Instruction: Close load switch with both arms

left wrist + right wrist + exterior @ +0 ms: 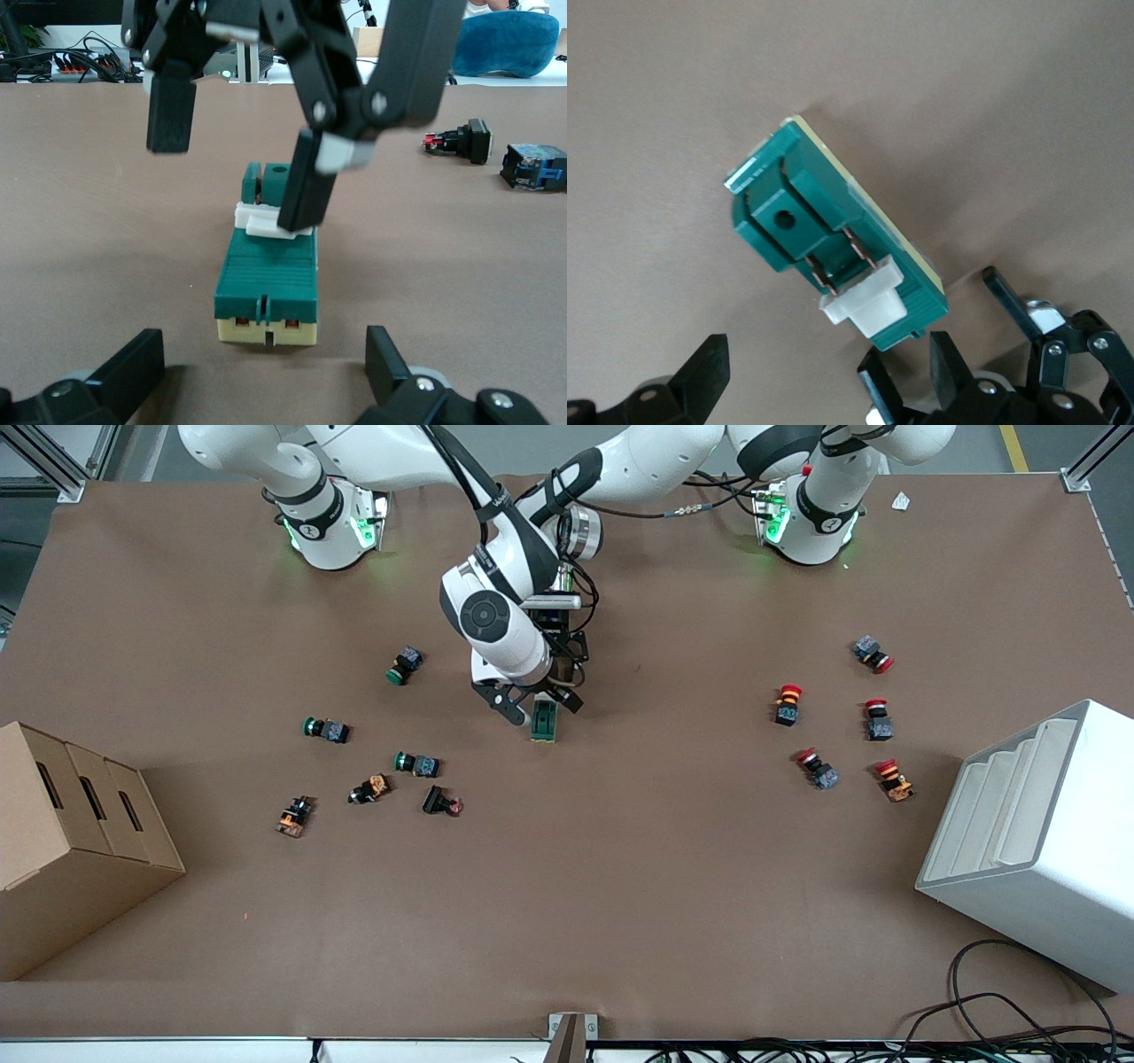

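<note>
The load switch [544, 722], a dark-green block with a cream base and a white lever [266, 223], lies on the brown table near its middle. My right gripper [538, 703] hangs over it, open, and in the left wrist view one of its fingers [301, 190] passes in front of the white lever while the other is off to the side. My left gripper [266, 376] is open and low at the switch's cream end, a finger on each side, not touching it. In the front view the left gripper [556, 677] is mostly hidden under the right hand. The right wrist view shows the switch [833, 239] from above.
Green and orange push-buttons [416, 763] lie scattered toward the right arm's end, with red-capped ones [787, 703] toward the left arm's end. A cardboard box [71, 841] stands at the right arm's end. A white stepped rack [1036, 841] stands at the left arm's end.
</note>
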`<state>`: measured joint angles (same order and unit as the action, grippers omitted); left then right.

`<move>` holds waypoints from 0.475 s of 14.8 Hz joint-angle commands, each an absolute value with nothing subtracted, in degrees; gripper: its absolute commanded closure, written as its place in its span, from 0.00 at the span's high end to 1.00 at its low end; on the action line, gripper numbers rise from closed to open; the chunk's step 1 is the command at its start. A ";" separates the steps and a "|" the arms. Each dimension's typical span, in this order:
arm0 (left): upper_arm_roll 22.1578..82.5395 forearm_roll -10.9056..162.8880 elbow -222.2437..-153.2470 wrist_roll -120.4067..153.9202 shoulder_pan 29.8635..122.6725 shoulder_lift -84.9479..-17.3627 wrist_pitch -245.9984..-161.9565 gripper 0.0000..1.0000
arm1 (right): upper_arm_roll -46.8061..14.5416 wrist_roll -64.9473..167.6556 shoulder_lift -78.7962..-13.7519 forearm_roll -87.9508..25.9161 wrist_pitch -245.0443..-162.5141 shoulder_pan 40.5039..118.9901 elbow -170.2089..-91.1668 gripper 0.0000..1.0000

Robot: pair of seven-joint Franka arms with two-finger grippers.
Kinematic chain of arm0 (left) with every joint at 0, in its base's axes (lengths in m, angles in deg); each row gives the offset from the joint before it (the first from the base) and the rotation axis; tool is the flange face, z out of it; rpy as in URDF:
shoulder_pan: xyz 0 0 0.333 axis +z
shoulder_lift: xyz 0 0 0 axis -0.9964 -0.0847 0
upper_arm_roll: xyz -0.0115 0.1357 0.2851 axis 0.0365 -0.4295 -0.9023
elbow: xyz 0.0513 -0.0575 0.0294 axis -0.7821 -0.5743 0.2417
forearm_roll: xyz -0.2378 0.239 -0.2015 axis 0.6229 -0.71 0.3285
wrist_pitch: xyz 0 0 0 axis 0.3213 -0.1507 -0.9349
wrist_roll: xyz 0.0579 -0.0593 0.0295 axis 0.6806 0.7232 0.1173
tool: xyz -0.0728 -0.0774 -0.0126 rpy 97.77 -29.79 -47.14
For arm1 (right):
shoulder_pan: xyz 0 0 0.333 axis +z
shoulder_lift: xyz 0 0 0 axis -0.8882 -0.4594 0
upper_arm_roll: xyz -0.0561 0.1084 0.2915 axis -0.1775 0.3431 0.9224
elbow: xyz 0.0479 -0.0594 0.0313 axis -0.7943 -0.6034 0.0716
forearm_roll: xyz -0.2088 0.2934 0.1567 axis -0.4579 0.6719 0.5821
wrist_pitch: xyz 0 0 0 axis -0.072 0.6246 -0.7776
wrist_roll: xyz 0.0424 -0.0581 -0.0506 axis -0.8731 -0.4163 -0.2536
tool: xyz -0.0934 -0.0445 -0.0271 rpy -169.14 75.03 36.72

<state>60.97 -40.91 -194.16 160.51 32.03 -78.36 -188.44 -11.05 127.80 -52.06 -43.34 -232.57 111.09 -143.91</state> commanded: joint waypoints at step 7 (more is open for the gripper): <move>60.57 -41.63 -192.80 161.30 31.70 -82.31 -189.73 1.00 | -11.65 127.93 -54.54 -41.58 -239.33 112.57 -144.43 1.00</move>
<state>60.92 -40.94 -194.09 160.51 31.92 -78.45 -188.24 -11.06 127.82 -54.20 -43.28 -237.84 111.66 -144.35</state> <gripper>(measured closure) 0.000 0.000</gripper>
